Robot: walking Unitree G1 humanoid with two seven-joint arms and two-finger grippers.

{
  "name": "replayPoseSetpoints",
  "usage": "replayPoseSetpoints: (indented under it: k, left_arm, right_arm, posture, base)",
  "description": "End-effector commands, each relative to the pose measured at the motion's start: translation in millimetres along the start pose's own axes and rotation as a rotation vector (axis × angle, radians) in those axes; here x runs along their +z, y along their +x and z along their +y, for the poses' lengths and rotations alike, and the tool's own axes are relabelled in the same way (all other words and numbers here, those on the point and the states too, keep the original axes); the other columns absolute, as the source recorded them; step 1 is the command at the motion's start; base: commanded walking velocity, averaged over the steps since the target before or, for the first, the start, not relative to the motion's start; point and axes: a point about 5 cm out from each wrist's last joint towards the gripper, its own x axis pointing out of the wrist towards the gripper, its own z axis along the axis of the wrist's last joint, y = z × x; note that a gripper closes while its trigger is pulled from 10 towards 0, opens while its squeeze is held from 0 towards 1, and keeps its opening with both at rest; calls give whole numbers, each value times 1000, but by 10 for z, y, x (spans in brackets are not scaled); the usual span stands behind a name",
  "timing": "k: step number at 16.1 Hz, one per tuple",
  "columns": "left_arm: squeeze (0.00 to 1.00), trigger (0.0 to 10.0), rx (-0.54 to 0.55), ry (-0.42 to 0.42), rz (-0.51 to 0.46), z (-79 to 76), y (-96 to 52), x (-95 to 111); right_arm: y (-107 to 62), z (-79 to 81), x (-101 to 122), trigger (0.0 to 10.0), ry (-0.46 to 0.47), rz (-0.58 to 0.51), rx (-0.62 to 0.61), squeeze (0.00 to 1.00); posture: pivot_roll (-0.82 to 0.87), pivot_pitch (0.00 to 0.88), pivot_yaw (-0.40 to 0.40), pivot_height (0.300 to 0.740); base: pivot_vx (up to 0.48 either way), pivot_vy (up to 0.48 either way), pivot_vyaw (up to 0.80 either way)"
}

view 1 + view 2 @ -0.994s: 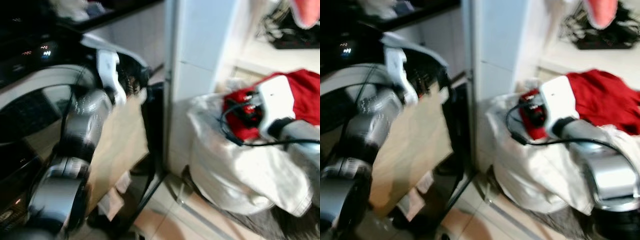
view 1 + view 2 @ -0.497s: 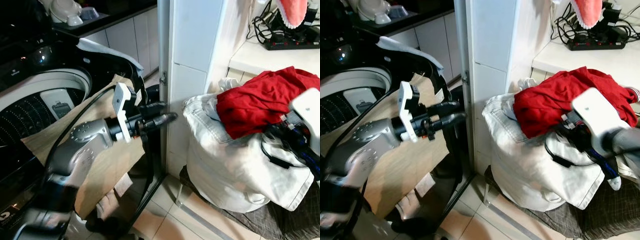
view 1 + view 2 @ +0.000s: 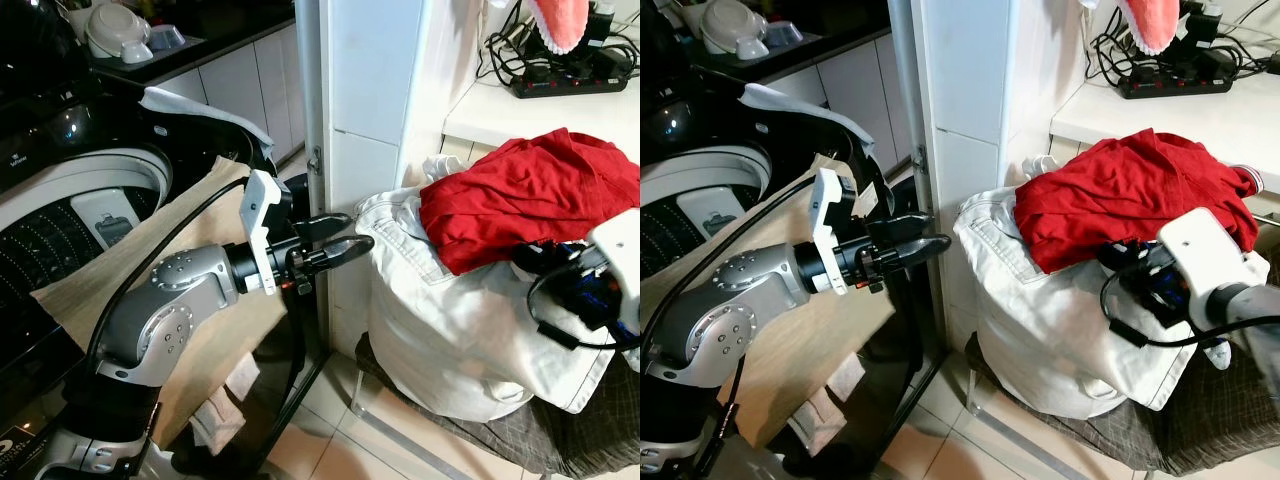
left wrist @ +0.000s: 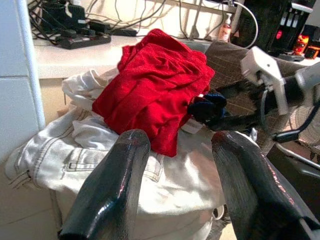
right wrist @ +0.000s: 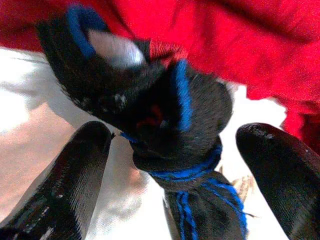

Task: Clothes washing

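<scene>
A red garment (image 3: 520,190) lies on top of a pile of pale denim clothes (image 3: 440,300) to the right of a white pillar. My left gripper (image 3: 355,232) is held out level toward the pile's left side, open and empty, a short way from the denim. My right gripper (image 5: 175,135) is at the pile's right side, just below the red garment. It is open, its fingers (image 5: 75,170) standing either side of a knotted black-and-blue sock bundle (image 5: 150,100) with a gap on each side. That bundle (image 4: 207,107) also shows in the left wrist view.
An open top-loading washing machine (image 3: 80,210) is at my left, with a beige board (image 3: 200,340) leaning by it. The white pillar (image 3: 370,100) stands between machine and pile. A counter with a power strip (image 3: 560,85) is behind the pile. Brown checked fabric (image 3: 1090,440) lies beneath it.
The view has steadied and shifted. My left arm swung down from raised and now reaches out level nearer the pile. My right gripper dropped from the pile's top to its right side, at the sock.
</scene>
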Motion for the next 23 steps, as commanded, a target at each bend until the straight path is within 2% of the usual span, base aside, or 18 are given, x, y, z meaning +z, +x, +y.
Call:
replayPoseSetpoints:
  k: [1, 2, 3, 8, 11, 13, 15, 22, 23]
  left_arm:
    - [0, 10000, -28, 11, 7, -67, 15, 21]
    - [0, 10000, -44, 14, 14, -93, 9, 17]
    - [0, 10000, -48, 15, 16, -106, -5, 9]
    - [0, 10000, -55, 11, 12, -138, -35, 6]
    - [0, 10000, -55, 9, 15, -142, -40, -3]
    - [0, 10000, -53, 5, 16, -134, -39, -14]
    - [0, 10000, -53, 3, 20, -133, -41, -26]
    - [0, 10000, -43, 4, 15, -132, -55, -27]
    - [0, 10000, -43, 7, 13, -131, -55, -20]
  right_arm:
    - [49, -27, 31, 10000, -13, -28, -36, 0]
    - [75, -36, 29, 4392, 1, -40, -41, 0]
    - [86, -28, 33, 0, -2, -46, -28, 0]
    - [139, -23, -12, 0, -29, -49, 0, 0]
    - [158, 11, -92, 0, -26, -18, 31, 0]
    - [165, 12, -101, 0, 6, -28, 33, 0]
    - [164, 3, -102, 0, -2, -28, 31, 0]
    - [70, -62, -26, 0, 23, -65, 33, 0]
    - [13, -88, 24, 0, 22, -79, 33, 0]
  posture:
    - [-120, 0, 87, 740]
    - [-115, 0, 81, 740]
    - [-109, 0, 75, 740]
    - [-100, 0, 66, 740]
    - [-101, 0, 67, 740]
    - [-102, 0, 67, 740]
    - [-105, 0, 68, 740]
    - [-110, 0, 72, 740]
    - [-111, 0, 73, 740]
  base:
    - [0, 0, 0]
    - [0, 0, 0]
    - [0, 0, 0]
    - [0, 0, 0]
    - [0, 0, 0]
    - [0, 0, 0]
    - [0, 0, 0]
    - [0, 0, 0]
    - [0, 0, 0]
